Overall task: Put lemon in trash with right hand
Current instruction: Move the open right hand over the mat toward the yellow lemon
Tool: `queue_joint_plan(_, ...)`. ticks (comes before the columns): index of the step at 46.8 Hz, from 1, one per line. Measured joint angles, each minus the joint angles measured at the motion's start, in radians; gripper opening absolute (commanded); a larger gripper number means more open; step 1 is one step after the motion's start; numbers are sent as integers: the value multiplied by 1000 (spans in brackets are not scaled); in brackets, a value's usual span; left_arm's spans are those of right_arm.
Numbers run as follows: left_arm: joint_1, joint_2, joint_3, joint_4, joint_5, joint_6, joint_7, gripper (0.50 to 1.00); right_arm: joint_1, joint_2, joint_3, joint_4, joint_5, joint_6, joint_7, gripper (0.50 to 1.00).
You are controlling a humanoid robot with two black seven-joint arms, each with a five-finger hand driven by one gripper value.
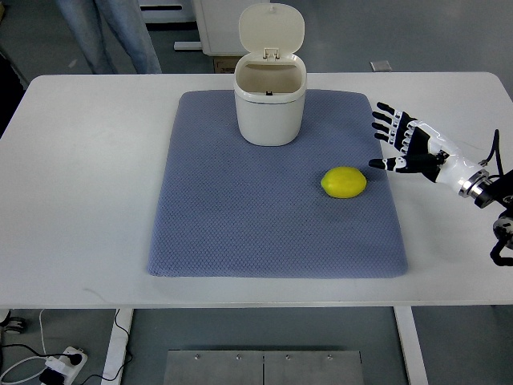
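Observation:
A yellow lemon (344, 182) lies on the blue-grey mat (240, 208), right of its middle. At the mat's far edge stands a small cream trash bin (269, 100) with its flip lid (272, 30) raised and its inside showing. My right hand (394, 143) comes in from the right edge, black fingers spread and holding nothing. It hovers just right of the lemon, a short gap away, with the thumb pointing toward the fruit. The left arm is out of the picture.
The mat rests on a white table (80, 160). A person's legs in jeans (112, 32) stand beyond the far left edge. A white cabinet (216, 24) is behind the bin. A power strip (60, 365) lies on the floor, front left.

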Motion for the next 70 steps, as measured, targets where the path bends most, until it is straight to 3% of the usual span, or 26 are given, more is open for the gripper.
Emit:
queue_joint_plan(9, 0, 0, 0, 0, 0, 1, 0, 1000, 26, 3, -89, 0, -36, -67, 0, 995)
queue_joint_plan(20, 0, 0, 0, 0, 0, 0, 0, 1000, 54, 4, -157, 6, -38, -67, 0, 998)
queue_joint_plan(38, 0, 0, 0, 0, 0, 0, 0, 1000, 55, -17, -192, 105, -39, -59, 0, 998)
queue_joint_plan(70, 0, 0, 0, 0, 0, 0, 0, 1000, 43, 3, -212, 103, -59, -120, 0, 989)
